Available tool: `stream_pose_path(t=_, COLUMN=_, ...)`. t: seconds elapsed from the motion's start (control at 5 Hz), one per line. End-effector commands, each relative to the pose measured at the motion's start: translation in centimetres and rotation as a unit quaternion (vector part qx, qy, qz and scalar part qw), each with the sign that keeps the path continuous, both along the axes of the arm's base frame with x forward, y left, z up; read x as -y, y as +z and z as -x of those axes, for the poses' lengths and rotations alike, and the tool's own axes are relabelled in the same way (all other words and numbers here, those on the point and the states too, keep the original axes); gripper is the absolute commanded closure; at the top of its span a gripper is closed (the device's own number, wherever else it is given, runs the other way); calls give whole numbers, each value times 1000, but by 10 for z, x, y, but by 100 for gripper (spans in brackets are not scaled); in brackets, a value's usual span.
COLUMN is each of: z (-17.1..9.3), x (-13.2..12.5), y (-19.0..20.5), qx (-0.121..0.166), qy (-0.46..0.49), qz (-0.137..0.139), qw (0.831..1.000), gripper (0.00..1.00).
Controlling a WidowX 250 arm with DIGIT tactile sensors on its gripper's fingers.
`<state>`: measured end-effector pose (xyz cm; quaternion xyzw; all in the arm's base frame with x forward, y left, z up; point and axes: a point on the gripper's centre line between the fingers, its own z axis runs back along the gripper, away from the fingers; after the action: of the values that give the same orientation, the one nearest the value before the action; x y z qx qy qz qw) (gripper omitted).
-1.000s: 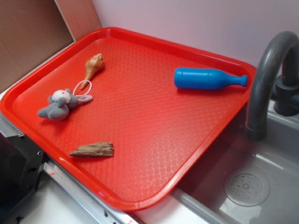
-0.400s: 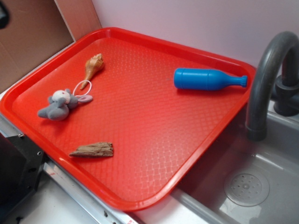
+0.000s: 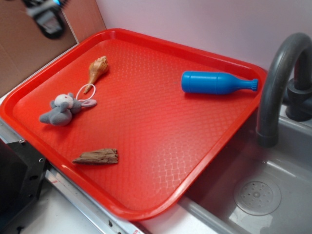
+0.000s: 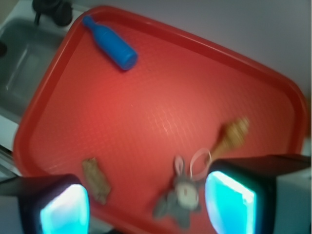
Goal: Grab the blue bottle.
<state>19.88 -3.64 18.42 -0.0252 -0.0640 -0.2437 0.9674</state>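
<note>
At the far left of the exterior view the gripper (image 3: 45, 17) hangs blurred above the tray's corner, and the wrist view shows its two pads spread wide with nothing between them. Beneath and to the right, on the red tray (image 3: 146, 207), sit a grey plush bunny (image 3: 62, 109), a seashell (image 3: 97, 69) and a wood chip (image 3: 97, 156). Well apart from these, the blue bottle (image 3: 218, 82) lies on its side near the tray's right rim, beside the faucet (image 3: 280, 78). Being round, it would likely roll if one pad touched first, and a wide approach risks clipping the faucet.
</note>
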Motion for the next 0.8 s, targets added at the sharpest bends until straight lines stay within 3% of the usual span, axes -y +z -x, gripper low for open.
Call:
stream_pose_path(t=0.0, z=-54, x=35, y=-21, qx=62, qy=-94, qz=0, qw=994, gripper=0)
stream_pose_path(t=0.6, z=-110, x=78, y=-83, qx=37, qy=-180, qz=22, qw=983, gripper=0)
